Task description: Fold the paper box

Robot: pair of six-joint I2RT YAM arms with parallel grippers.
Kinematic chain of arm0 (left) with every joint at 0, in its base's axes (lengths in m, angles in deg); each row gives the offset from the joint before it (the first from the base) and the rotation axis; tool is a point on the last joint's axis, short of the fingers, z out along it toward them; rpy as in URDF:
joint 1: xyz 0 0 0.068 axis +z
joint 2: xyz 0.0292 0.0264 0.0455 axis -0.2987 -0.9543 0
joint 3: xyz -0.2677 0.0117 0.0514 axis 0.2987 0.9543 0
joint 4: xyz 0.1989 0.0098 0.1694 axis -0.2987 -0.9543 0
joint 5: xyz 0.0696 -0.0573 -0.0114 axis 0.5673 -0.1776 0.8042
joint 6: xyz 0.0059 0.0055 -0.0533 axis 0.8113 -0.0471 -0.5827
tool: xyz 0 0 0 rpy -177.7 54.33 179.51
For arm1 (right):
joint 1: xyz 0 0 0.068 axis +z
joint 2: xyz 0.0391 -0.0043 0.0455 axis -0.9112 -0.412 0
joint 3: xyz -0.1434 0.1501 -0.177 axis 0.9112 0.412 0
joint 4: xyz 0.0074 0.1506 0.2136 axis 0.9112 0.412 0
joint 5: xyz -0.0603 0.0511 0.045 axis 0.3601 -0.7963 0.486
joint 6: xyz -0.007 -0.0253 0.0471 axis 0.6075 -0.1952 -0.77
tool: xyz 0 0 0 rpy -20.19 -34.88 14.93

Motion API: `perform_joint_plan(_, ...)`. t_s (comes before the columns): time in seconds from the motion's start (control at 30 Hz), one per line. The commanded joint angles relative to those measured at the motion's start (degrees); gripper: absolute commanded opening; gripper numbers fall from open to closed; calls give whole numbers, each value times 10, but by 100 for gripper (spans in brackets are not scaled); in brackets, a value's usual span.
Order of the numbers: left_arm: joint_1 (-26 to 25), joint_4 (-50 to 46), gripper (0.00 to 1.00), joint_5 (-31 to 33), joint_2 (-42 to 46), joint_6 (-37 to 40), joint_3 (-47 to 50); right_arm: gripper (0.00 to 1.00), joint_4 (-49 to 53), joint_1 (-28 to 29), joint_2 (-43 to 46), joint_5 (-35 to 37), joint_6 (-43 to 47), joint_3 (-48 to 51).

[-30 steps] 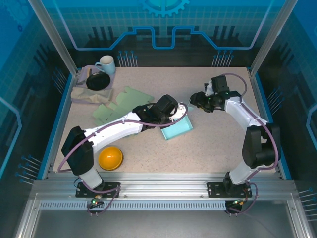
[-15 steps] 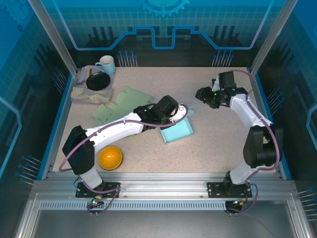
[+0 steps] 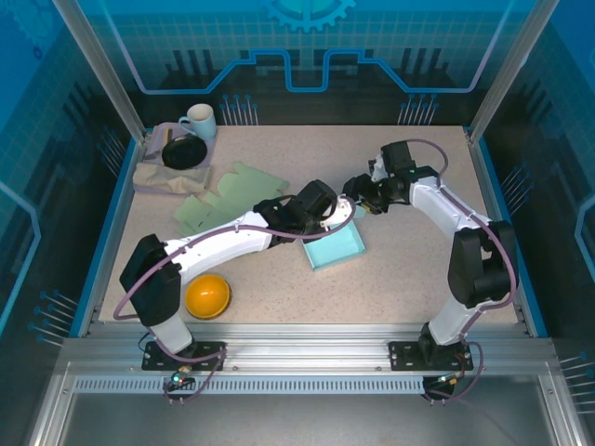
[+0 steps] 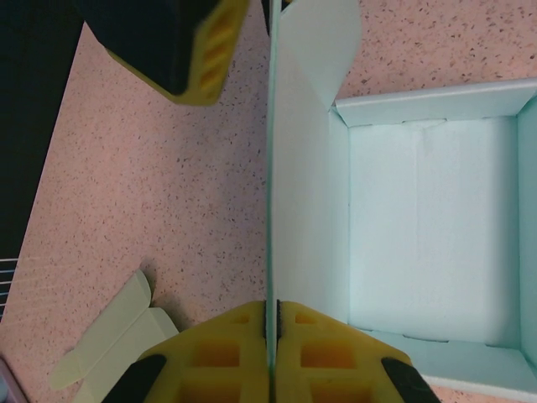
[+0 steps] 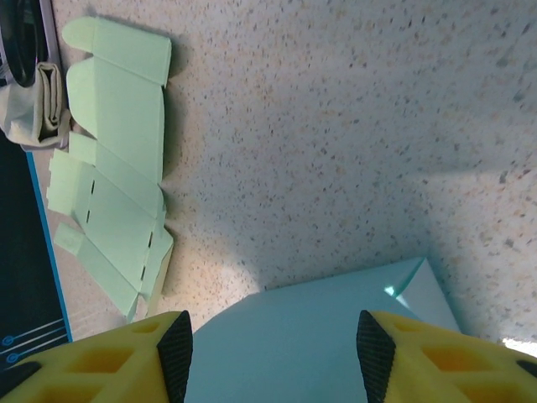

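Paper box [image 3: 337,247], seen from above, sits on the worktop [image 3: 418,279] just right of the flat card sheets [image 3: 228,197]. It looks light, thin and easily creased, best pinched at a wall's rim. The left wrist view adds the left tool [image 4: 273,323] clamped on the sheet-side wall. The right wrist view adds the right tool [image 5: 273,353], fingers apart over a flap.

Inventory, counted by kind:
1 × surface [image 3: 409,269], speckled beige
2 × robot arms [image 3: 223,243], white with black joints
2 × end effectors with yellow pads: left end effector [image 4: 273,332], right end effector [image 5: 273,344]
1 × paper box [image 3: 337,247], pale blue
flat green card blanks [image 3: 228,197]: overlapping pieces, number not clear
1 × mug [image 3: 198,122], white
1 × round black item [image 3: 183,152]
1 × folded cloth [image 3: 158,177], beige
1 × orange-yellow rounded item [image 3: 207,296]
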Motion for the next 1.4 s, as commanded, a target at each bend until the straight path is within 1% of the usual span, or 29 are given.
perform_joint_plan(0.0, -5, 20, 0, 19, -12, 2, 2, 57, 18, 10, 17, -35, -23, 19)
perform_joint_plan(0.43, -14, 36, 0, 41, -16, -2, 7, 56, -40, 11, 55, -105, -144, 59)
perform_joint_plan(0.7, -31, 64, 0, 64, -16, 5, 13, 56, -46, 16, 62, -116, -171, 66)
perform_joint_plan(0.83, -46, 72, 0, 75, -12, 18, 7, 56, -23, 10, 59, -99, -164, 46)
perform_joint_plan(0.9, -49, 81, 0, 88, -5, 34, 8, 57, -19, -2, 52, -95, -157, 38)
perform_joint_plan(1.0, -49, 99, 0, 114, 10, 80, 14, 57, -14, -29, 37, -102, -147, 21)
perform_joint_plan(1.1, -50, 100, 0, 122, 15, 124, 19, 57, 21, -51, 23, -83, -93, -17)
perform_joint_plan(1.17, -48, 92, 0, 114, 15, 132, 19, 56, 59, -60, 15, -40, -16, -55)
perform_joint_plan(1.2, -45, 87, 0, 105, 15, 130, 20, 57, 76, -64, 12, -7, 40, -73)
perform_joint_plan(1.27, -35, 82, 0, 93, 18, 122, 21, 57, 78, -74, 18, 56, 151, -82)
perform_joint_plan(1.3, -27, 73, 0, 78, 23, 115, 19, 57, 62, -80, 28, 83, 213, -68)
perform_joint_plan(1.37, -8, 53, 0, 38, 36, 95, 15, 55, -3, -98, 50, 103, 324, -19)
